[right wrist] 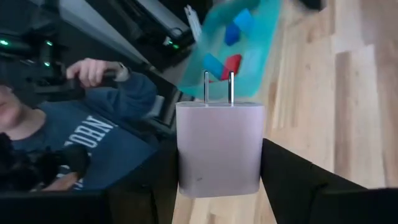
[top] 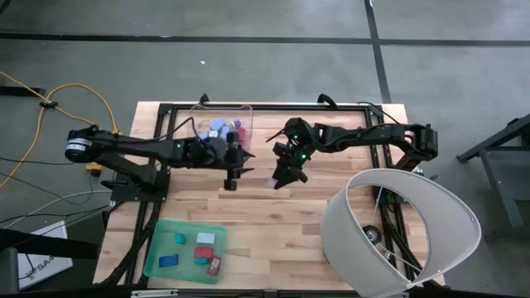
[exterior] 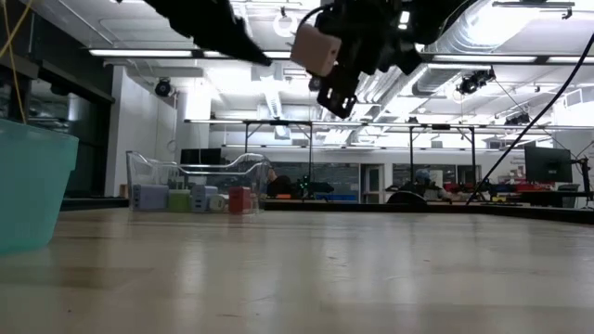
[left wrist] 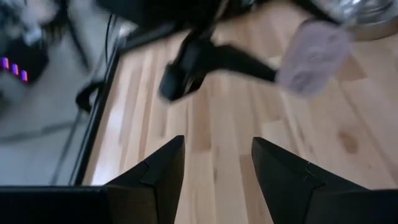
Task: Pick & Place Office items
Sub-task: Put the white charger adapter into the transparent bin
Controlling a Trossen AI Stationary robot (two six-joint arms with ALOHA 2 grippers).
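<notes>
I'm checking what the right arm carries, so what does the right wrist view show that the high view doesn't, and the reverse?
Only the right wrist view: the right hand grips a pale lilac wall charger with two metal prongs, and a person in a blue sweatshirt sits beyond the table.
Only the high view: the clear bin of items and a white lampshade.
Both: the green tray holding blue and red pieces.

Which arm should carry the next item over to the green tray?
Left. The right gripper already clamps a white plug-in charger block above the table, so it can pass it to the left gripper. The left gripper is open and empty beside it.
</notes>
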